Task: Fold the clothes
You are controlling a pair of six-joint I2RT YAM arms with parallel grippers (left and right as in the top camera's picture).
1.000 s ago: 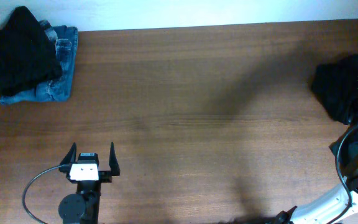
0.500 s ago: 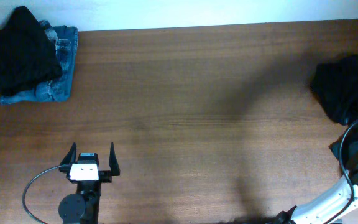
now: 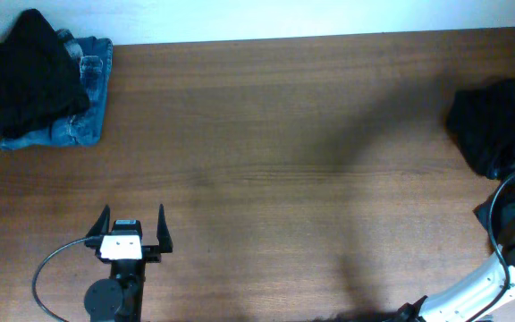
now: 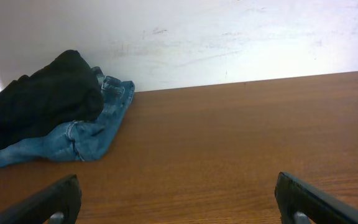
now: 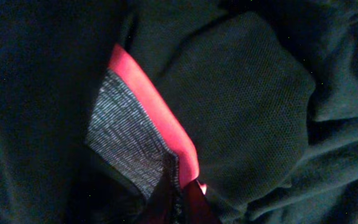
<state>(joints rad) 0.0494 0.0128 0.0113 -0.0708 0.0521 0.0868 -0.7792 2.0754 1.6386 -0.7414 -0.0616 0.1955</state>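
Near edge, left side: left gripper (image 3: 133, 225) hovers low over the bare table (image 3: 284, 179), fingers spread wide apart, holding nothing. A cable loop (image 3: 47, 268) curls beside its arm.

Near edge, right side: right arm (image 3: 512, 237) reaches to the table's right end. The right gripper, against dark cloth, is closed. The wrist view is filled with black mesh fabric, with a red trim (image 5: 154, 112) and a grey knit band (image 5: 123, 146) beside it.

Further, right edge: crumpled black garment (image 3: 490, 125) in a heap on the table.

Far left corner, by the wall (image 4: 229, 31): blue jeans (image 3: 83, 103) folded, with a black bundle (image 3: 27, 72) lying on top.
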